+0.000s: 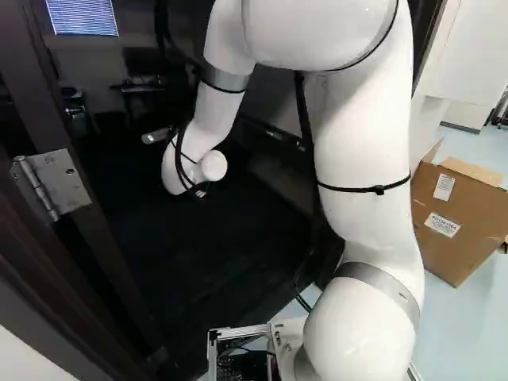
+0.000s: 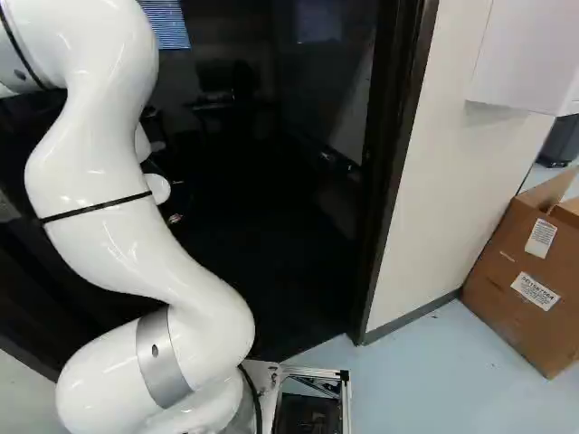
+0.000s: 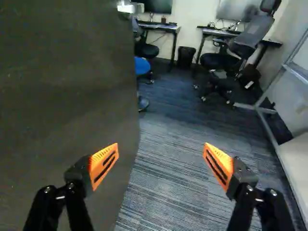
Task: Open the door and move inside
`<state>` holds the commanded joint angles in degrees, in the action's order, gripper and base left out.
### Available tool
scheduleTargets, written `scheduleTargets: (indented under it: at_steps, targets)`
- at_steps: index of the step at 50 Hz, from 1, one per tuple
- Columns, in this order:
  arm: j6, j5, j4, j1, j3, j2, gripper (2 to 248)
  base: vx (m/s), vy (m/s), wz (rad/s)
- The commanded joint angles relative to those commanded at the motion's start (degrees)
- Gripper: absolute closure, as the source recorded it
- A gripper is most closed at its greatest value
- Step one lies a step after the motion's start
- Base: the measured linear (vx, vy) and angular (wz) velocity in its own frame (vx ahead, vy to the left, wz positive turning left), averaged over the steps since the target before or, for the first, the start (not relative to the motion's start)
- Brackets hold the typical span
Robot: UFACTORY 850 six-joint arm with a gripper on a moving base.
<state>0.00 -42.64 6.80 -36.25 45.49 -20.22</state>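
Apparently partway into the job, reaching over the threshold with a bent white arm (image 1: 365,151), gripper (image 3: 161,147) released, spread wide and grasping nothing. Pictured with the door (image 3: 62,86) swung inward, close beside the gripper on the hinge side, and with what looks like a metal handle (image 3: 130,7) farther ahead of the fingers. Facing a desk (image 3: 159,26), an office chair (image 3: 219,61) and striped carpet (image 3: 168,183) ahead of the gripper. Likely next, holding the door off the path while rolling the base (image 2: 346,398) forward. To do so well, press with the outer side of the near finger, never the tip, and slowly, far from the hinge (image 1: 51,184) for leverage. Ease the wrist along the swing, creeping on only with room between base and door frame (image 2: 393,181), behind the gripper on the side away from the door. Mind the cables (image 1: 178,151) just behind the gripper, apt to snag on the handle, and steer clear of the metal-framed stand (image 3: 285,66), ahead of the gripper and opposite the door. Stop at any rebound.
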Motion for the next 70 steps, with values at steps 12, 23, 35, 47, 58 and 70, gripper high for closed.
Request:
scheduleTargets:
  at_steps: [12, 23, 35, 47, 58, 70]
  targets:
    - [0.0, -0.58, -0.54, 2.86, -3.2, 2.86, 3, 0.0, 0.0, 0.0]
    - [0.0, -1.28, -1.18, 6.28, -7.01, 6.27, 3, 0.0, 0.0, 0.0]
    - [0.0, -2.18, -2.01, 10.74, -11.99, 10.73, 3, 0.0, 0.0, 0.0]
    - [0.0, -3.25, -3.0, 16.02, -17.9, 16.01, 3, 0.0, 0.0, 0.0]
    - [0.0, -4.26, -3.93, 20.97, -23.43, 20.95, 3, 0.0, 0.0, 0.0]
    - [0.0, -5.19, -4.8, 25.58, -28.58, 25.56, 3, 0.0, 0.0, 0.0]
